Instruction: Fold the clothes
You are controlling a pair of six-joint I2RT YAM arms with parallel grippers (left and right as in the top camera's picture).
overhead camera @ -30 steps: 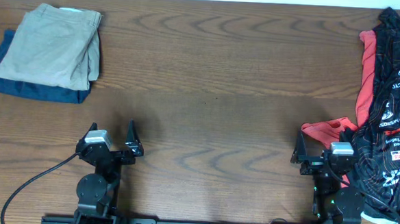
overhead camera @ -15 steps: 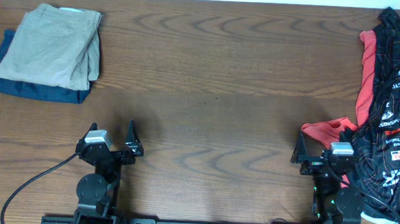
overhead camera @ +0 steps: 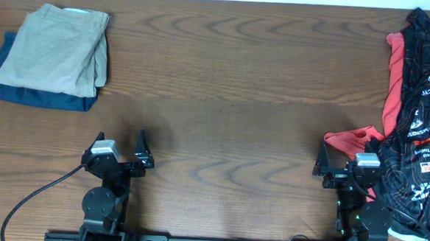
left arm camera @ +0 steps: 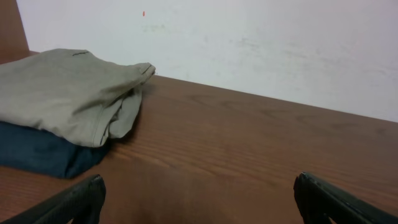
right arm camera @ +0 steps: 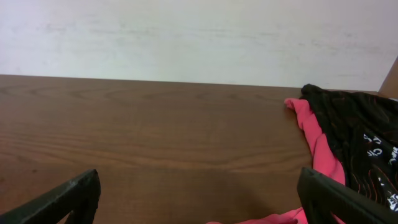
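Khaki shorts (overhead camera: 53, 49) folded atop navy garment (overhead camera: 43, 97) at table (overhead camera: 239, 77) far-left corner, left gripper (left arm camera: 199, 186) jaws apart, empty, right gripper (right arm camera: 199, 186) jaws apart beside black-and-red sportswear (overhead camera: 419, 124)

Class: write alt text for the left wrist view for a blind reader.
Folded khaki shorts lie on a navy garment at the left of a wooden table, white wall behind. The open, empty left gripper frames the bottom corners.

The tabletop (overhead camera: 231, 84) was dark, grained wood with a faint sheen. Beyond the left end effector (overhead camera: 119, 141), the shorts (overhead camera: 53, 49) looked like soft, matt cloth.
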